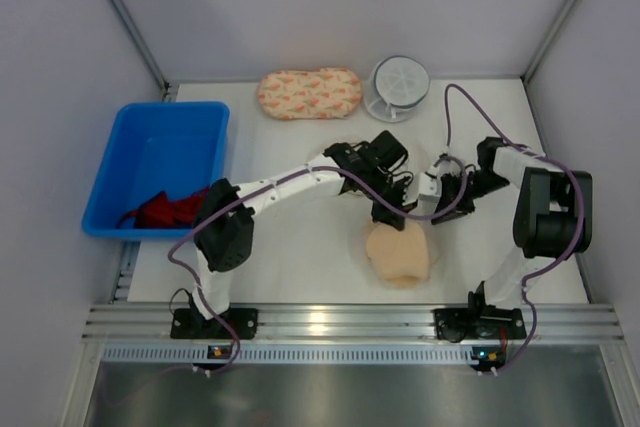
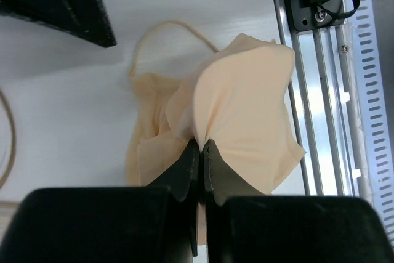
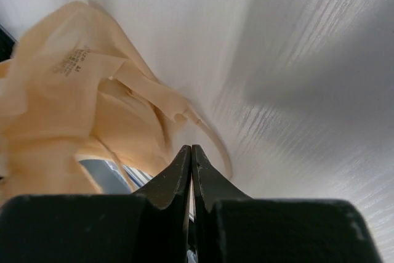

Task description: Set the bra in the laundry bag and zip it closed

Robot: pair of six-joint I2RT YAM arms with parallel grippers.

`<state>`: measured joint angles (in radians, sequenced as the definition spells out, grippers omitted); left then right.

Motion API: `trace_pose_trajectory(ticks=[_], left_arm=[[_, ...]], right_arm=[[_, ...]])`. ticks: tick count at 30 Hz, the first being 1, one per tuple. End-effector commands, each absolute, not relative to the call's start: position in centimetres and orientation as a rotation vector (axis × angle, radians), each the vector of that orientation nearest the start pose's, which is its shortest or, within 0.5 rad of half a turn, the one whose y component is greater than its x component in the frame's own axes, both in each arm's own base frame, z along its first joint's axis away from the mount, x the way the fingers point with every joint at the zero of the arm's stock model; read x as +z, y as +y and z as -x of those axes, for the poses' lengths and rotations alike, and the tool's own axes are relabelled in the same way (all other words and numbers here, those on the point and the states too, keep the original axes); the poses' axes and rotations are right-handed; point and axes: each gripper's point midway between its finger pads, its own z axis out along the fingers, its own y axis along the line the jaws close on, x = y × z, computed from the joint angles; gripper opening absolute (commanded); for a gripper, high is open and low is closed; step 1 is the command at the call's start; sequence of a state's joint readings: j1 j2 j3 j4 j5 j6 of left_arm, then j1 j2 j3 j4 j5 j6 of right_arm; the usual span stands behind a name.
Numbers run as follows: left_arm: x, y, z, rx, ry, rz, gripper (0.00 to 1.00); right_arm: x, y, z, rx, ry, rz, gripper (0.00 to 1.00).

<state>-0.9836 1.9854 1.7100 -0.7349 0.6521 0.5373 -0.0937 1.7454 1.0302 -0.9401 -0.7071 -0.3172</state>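
Observation:
The bra (image 1: 398,253) is a soft beige bundle near the front middle of the table. My left gripper (image 1: 390,217) is shut on a fold of its top edge. In the left wrist view the fabric (image 2: 246,103) is pinched between the tips of the left gripper (image 2: 202,145), with a thin strap (image 2: 161,29) looping away. My right gripper (image 1: 428,209) sits just right of the left one, shut, with nothing visible between its jaws. In the right wrist view its tips (image 3: 191,148) are near the bra's strap (image 3: 212,143) and label (image 3: 69,63). The round white mesh laundry bag is at the back of the table.
A blue bin (image 1: 130,162) with a red cloth (image 1: 165,210) stands at the left. An oblong peach floral pouch (image 1: 309,93) and the white round mesh laundry bag lie at the back. The metal rail (image 1: 330,322) runs along the front edge.

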Motion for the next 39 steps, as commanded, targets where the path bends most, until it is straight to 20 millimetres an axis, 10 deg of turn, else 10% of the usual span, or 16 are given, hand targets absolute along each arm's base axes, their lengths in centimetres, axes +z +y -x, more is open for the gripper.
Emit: trace_pose_trajectory(ticks=[1, 19, 27, 35, 39], left_arm=[[16.1, -42.4, -18.8, 1.375, -2.231, 2.365, 0.00], [5.1, -41.0, -22.1, 1.103, -2.469, 2.118, 0.00], [5.8, -42.1, -25.4, 1.093, -2.549, 2.232, 0.00], [8.3, -41.4, -24.1, 1.158, -2.483, 2.328, 0.17], [10.2, -40.4, -23.3, 1.178, -2.456, 2.412, 0.25]], right_arm=[[5.0, 8.5, -25.3, 1.045, 2.815, 0.319, 0.03], [10.2, 12.3, -24.3, 1.390, 2.570, 0.359, 0.36], [8.1, 14.3, -22.9, 1.392, 2.691, 0.433, 0.55], [4.3, 13.8, -23.4, 1.157, 2.844, 0.467, 0.64], [5.8, 14.2, -24.6, 1.144, 2.772, 0.508, 0.64]])
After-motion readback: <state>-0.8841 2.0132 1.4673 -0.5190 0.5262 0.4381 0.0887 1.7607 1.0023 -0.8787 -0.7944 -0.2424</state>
